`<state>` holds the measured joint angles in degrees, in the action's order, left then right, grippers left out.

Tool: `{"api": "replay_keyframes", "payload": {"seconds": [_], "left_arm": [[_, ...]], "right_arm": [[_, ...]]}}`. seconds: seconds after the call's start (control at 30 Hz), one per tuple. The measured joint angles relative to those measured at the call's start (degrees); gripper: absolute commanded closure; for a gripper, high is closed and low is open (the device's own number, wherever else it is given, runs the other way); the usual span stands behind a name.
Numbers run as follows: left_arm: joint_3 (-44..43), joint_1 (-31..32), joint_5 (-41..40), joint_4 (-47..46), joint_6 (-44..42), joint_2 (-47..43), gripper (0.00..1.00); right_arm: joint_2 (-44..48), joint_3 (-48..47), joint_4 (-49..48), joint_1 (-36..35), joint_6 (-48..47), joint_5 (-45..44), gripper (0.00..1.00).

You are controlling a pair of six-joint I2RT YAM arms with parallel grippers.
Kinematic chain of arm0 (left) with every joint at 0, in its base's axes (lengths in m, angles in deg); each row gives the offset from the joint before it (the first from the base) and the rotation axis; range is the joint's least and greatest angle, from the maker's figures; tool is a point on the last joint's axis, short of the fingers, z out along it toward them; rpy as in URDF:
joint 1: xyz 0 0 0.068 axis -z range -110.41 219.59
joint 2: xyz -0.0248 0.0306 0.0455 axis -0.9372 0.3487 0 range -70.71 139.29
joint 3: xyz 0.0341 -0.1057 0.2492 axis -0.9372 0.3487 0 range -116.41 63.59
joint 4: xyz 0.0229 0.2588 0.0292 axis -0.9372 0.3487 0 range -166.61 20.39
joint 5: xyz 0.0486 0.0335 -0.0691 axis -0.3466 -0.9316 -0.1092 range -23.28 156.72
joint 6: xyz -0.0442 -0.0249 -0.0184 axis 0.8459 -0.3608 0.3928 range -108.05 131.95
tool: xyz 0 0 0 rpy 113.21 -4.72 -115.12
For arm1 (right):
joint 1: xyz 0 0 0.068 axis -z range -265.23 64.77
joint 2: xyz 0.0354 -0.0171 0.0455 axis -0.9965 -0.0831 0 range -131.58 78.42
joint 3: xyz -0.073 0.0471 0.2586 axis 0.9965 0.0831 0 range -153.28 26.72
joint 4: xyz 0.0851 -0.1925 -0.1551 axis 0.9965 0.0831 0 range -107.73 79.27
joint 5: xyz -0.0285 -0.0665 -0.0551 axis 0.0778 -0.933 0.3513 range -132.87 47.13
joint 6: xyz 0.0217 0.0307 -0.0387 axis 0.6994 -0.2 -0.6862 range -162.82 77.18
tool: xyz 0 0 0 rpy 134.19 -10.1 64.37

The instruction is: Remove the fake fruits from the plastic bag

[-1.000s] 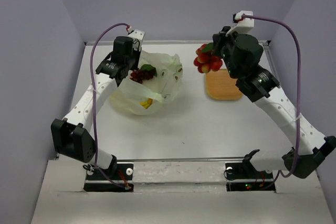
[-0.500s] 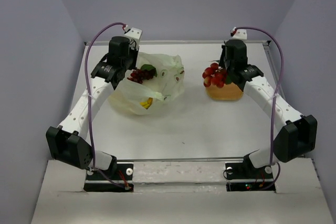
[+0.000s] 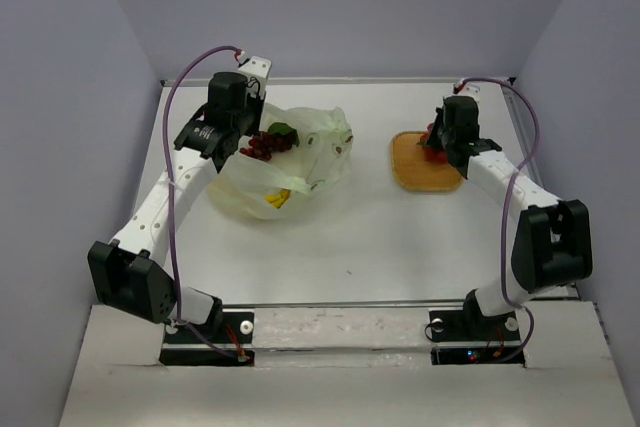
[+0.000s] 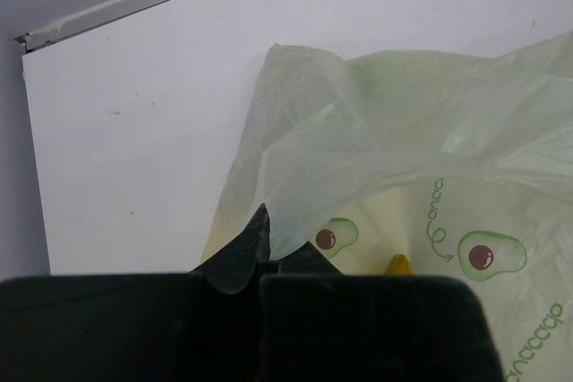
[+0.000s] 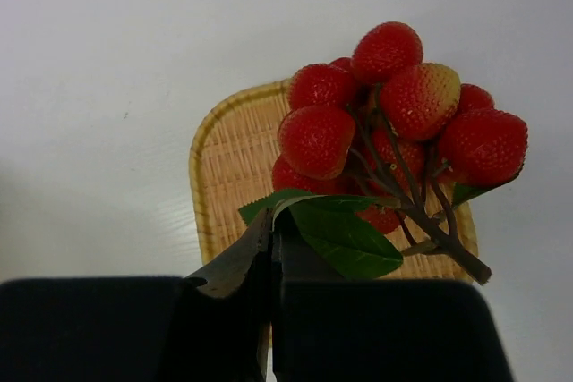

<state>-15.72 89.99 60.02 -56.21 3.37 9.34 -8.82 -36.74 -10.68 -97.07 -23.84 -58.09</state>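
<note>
The plastic bag (image 3: 300,152) was pale green-white, translucent and crinkled, printed with small avocado marks. It sat on the table (image 3: 380,237) left of centre, with its opening at the far-left side. The left pincer (image 4: 266,234) was pressed together, pinching the bag's thin rim and holding it up.

Of the fake fruits, two showed at the bag. A dark red grape bunch (image 3: 264,144) with a green leaf lay at the opening, just beside the left pincer. A yellow banana (image 3: 278,197) showed through the film on the near side. The film blurred everything else inside.

The red berry cluster (image 5: 394,105) was glossy and pebbled, on brown stems with green leaves. It was out of the bag, over the woven mat (image 5: 224,194) at right. The right pincer (image 5: 271,232) was clamped on one leaf. From above, the right wrist hid most of the cluster. Could not tell whether it touched the mat.
</note>
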Motion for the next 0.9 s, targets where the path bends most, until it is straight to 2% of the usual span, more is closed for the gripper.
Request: {"api": "replay_keyframes", "payload": {"seconds": [0.33, 0.4, 0.43, 0.5, 0.6, 0.9], "left_arm": [[0.0, 0.0, 0.15, -0.04, 0.0, 0.0, 1.0], [0.02, 0.0, 0.17, -0.04, 0.0, 0.0, 1.0], [0.02, 0.0, 0.22, -0.04, 0.0, 0.0, 1.0], [0.02, 0.0, 0.26, -0.02, 0.0, 0.0, 1.0], [0.02, 0.0, 0.48, -0.02, -0.04, 0.0, 1.0], [0.07, 0.0, 0.94, -0.02, -0.13, 0.0, 1.0]], "right_arm": [[-4.09, 1.81, -2.82, 1.57, 2.99, 8.46, 0.98], [-4.09, 2.89, -3.56, 1.57, 3.8, 9.53, 0.85], [-4.09, 3.5, -3.74, 1.57, 4.11, 9.68, 0.62], [-4.09, 4.37, -3.56, 1.57, 4.74, 9.68, 0.33], [-4.09, 4.44, -2.03, 1.57, 5.03, 9.7, 0.21], [-3.52, 0.81, 6.16, 0.37, 2.75, 10.54, 0.15]]}}
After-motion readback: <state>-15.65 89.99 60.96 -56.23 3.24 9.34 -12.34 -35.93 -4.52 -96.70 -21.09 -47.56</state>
